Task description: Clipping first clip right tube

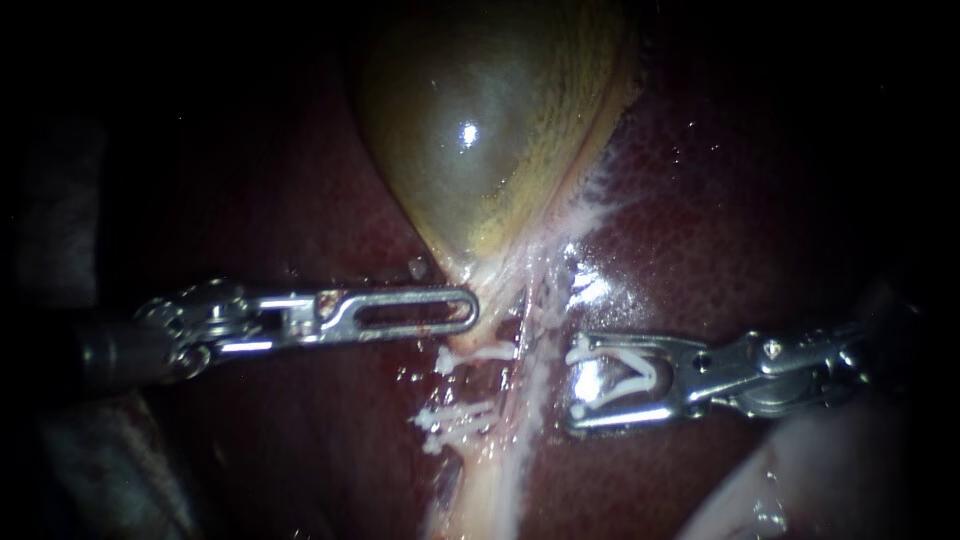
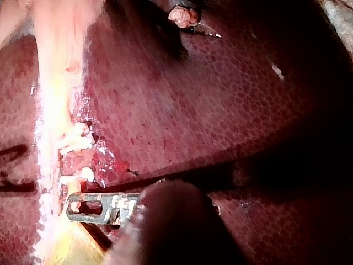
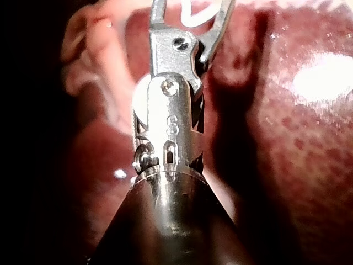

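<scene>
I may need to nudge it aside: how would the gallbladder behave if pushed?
The gallbladder looks full, rounded and wet-glossy, so it would probably dimple and slip off a push rather than resist. Its neck is tied to the liver by pale strands, so it likely pivots there instead of shifting freely.

The slender, silver-metal left instrument [image 1: 470,310] is showing a long slotted tip hinged onto a dark round shaft. The polished steel right instrument [image 1: 572,385] is showing forked jaws, small round pivot screws, a slotted wrist and a dark tubular shaft.
</scene>
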`<action>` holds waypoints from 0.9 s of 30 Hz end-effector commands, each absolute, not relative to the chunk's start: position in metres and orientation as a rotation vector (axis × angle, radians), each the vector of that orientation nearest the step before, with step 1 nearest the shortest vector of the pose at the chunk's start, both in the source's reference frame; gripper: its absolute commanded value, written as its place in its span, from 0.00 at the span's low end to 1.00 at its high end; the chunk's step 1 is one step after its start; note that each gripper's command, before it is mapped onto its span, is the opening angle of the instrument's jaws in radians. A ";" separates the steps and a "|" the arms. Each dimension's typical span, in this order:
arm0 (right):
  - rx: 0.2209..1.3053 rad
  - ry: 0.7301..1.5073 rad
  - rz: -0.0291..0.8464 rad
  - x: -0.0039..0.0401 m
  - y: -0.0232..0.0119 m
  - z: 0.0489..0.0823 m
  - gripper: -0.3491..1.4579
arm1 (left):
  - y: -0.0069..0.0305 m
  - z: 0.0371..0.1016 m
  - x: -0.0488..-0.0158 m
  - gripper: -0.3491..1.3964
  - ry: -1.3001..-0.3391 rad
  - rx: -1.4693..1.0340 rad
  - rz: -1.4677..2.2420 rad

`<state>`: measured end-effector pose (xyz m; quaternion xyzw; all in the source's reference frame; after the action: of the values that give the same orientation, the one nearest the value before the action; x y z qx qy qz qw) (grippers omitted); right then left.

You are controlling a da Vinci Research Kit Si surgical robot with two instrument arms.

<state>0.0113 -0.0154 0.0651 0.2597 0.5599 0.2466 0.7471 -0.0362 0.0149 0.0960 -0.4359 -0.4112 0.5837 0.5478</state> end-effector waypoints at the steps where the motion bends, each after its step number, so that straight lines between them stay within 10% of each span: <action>1: 0.569 1.225 0.540 0.0113 -0.0155 0.0651 0.52 | 0.0149 0.0960 -0.0362 0.00 -0.977 -1.033 1.384; 27: 0.711 1.179 0.725 0.0131 -0.0160 0.0646 0.50 | 0.0143 0.0919 -0.0336 0.00 -1.005 -1.011 1.392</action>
<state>0.0132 -0.0160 0.0646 0.3207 0.5321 0.3268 0.7122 -0.0336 0.0143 0.0917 -0.4254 -0.4233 0.5868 0.5435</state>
